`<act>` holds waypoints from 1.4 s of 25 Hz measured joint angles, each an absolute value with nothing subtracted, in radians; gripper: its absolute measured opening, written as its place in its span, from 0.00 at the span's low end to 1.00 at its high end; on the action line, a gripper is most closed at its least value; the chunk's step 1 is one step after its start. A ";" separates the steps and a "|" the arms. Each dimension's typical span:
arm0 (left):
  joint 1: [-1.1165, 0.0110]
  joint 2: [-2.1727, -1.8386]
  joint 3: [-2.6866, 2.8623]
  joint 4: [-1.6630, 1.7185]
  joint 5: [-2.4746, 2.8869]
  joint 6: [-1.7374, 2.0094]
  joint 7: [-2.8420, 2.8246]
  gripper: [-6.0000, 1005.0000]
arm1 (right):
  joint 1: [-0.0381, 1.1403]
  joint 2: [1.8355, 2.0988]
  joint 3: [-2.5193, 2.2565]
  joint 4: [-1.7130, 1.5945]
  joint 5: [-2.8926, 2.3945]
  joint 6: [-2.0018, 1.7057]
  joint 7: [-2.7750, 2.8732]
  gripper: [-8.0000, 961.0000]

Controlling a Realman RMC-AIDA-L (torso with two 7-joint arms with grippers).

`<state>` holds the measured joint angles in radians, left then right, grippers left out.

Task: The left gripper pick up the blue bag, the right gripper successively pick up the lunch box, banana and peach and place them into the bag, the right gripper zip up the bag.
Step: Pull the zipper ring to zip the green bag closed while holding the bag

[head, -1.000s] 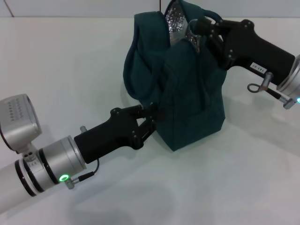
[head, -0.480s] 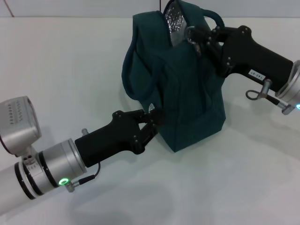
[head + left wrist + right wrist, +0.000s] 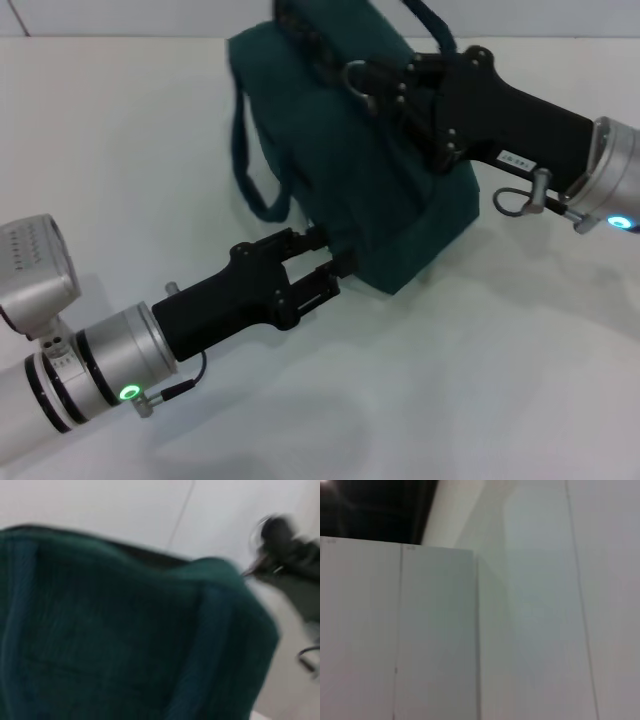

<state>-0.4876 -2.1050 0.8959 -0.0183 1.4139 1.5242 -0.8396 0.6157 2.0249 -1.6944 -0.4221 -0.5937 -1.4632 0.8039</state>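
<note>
The blue bag is plain dark teal, unpatterned, with matching teal handles; its zipper ring pull is silvery metal; the left end effector is black on a silver wrist with 1 green light; the right end effector is black, its silver-white wrist showing 1 blue light; the bench is plain white.

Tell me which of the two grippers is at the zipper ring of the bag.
The right gripper, with the blue wrist light, is at the metal ring atop the blue bag. The left gripper, green-lit, is at the bag's lower corner.
</note>
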 joint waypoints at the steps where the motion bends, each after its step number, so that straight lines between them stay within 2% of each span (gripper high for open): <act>1: -0.484 -2.105 0.894 -0.019 1.408 1.506 -0.839 0.39 | 0.616 2.025 -1.701 -0.438 -0.594 -1.463 0.804 0.02; 10: -0.453 -2.106 0.892 -0.033 1.339 1.429 -0.831 0.69 | 0.606 2.024 -1.706 -0.449 -0.594 -1.463 0.804 0.02; 16: -0.457 -2.108 0.893 -0.034 1.335 1.427 -0.833 0.76 | 0.600 2.026 -1.710 -0.447 -0.594 -1.463 0.804 0.02; 27: -0.479 -2.108 0.894 -0.041 1.337 1.431 -0.837 0.64 | 0.588 2.024 -1.708 -0.440 -0.592 -1.456 0.804 0.02; 32: -0.483 -2.108 0.893 -0.041 1.337 1.442 -0.833 0.43 | 0.587 2.023 -1.709 -0.424 -0.592 -1.453 0.804 0.02; 35: -0.483 -2.108 0.893 -0.041 1.338 1.445 -0.832 0.41 | 0.586 2.023 -1.709 -0.415 -0.591 -1.453 0.804 0.02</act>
<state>-0.4834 -2.1083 0.8927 -0.0413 1.3379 1.4448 -0.8317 0.5856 2.0233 -1.7088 -0.4146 -0.5915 -1.4531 0.8038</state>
